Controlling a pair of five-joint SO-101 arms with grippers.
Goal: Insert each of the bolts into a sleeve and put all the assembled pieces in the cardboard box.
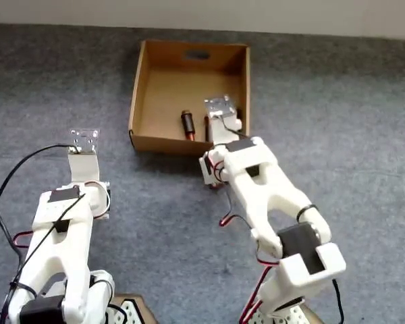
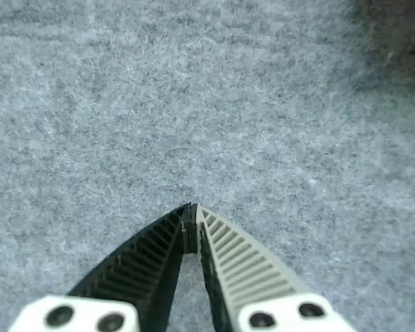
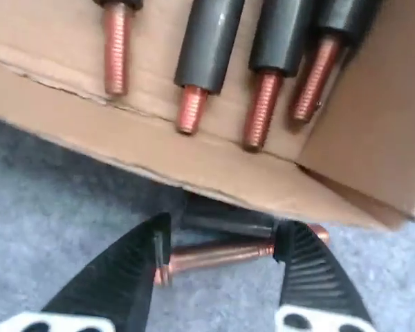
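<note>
Grey felt (image 2: 194,97) covers the table under both arms. Nearest, the left gripper (image 2: 191,216) hangs just above bare felt. Its two ribbed fingers are pressed tip to tip and hold nothing. In the high view it sits well apart from the cardboard box (image 1: 138,94), off the box's near left corner.

The right gripper (image 3: 226,238) is spread wide. Its black fingers (image 3: 124,277) angle down toward the felt just outside the box's near wall. A bare copper bolt (image 3: 214,256) lies crosswise on the felt between those fingers. Its head is by one tip and its other end shows past the other tip. Whether either finger touches the bolt cannot be told.

Just beyond the bolt and parallel to it, a dark sleeve (image 3: 225,223) lies along the foot of the cardboard wall.

Past that wall, on the box floor, four sleeved bolts (image 3: 207,55) lie side by side. Their copper threaded ends stick out of the dark tubes and point toward the near wall. The one at the end of the row lies close to a side wall of the box.

In the high view the right arm reaches to the box's near right corner, and the sleeved pieces lie in the near right part of the floor beside it. Farthest off, the box's far wall has an oval handle slot (image 1: 197,54) cut through it.
</note>
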